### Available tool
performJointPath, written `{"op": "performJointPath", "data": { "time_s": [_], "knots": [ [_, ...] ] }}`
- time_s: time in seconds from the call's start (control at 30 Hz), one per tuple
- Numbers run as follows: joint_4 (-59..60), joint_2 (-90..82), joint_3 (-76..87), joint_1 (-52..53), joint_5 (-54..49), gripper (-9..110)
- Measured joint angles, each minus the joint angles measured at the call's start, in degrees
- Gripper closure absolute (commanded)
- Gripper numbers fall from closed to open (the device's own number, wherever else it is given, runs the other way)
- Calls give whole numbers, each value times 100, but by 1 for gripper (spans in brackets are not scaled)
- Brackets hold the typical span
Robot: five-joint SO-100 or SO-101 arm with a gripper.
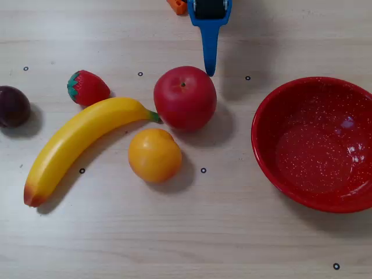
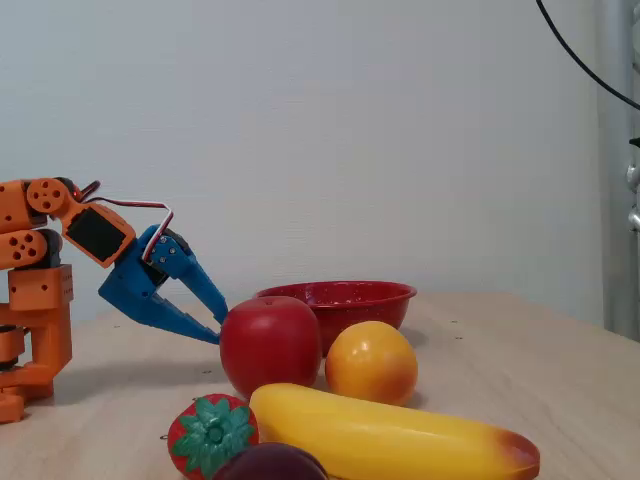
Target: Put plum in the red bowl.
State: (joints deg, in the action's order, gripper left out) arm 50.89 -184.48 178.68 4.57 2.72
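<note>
Plum (image 1: 13, 106): it sits at the far left edge of the overhead view, alone on the wooden table (image 1: 186, 244), touching nothing. In the fixed view only its dark top (image 2: 272, 464) peeps up at the bottom edge, in front of the strawberry and banana.
Strawberry (image 1: 87, 88): just right of the plum in the overhead view, lying close to the upper end of the banana.
Banana (image 1: 81, 142): it runs diagonally, its green tip nearly against the apple.
Orange (image 1: 154, 154): just below the banana's tip and the apple, near both.
Apple (image 1: 185, 97): the big red fruit in the middle, directly in front of the arm.
Gripper (image 2: 218, 328): blue, held low over the table behind the apple, its tips close to the fruit; the jaws stand a little apart and I see nothing between them. In the overhead view only one blue finger (image 1: 210, 49) pokes in from the top edge.
Bowl (image 1: 267, 104): red with white speckles, at the right of the overhead view, empty inside.
Progress: nothing is done yet, as I judge it. The plum is untouched and well apart from both gripper and bowl.
Left to do: reach across to the far-left plum, grasp it, carry it over the other fruit and drop it in the bowl.
</note>
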Motion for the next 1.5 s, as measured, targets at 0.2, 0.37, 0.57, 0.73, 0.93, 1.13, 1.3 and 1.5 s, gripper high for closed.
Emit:
{"op": "performJointPath", "data": {
  "time_s": [0.2,0.37,0.57,0.73,0.93,1.13,1.3,1.5],
  "knots": [
    [0,0,0,0,0,101],
    [0,0,0,0,0,101],
    [0,0,0,0,0,101],
    [0,334,-35,0,0,101],
    [-62,1116,-378,-325,9,101],
    [-220,1687,-738,-545,272,101],
    [-79,2197,-1881,-659,387,101],
    [914,2874,-3296,-633,536,101]
  ]
}}
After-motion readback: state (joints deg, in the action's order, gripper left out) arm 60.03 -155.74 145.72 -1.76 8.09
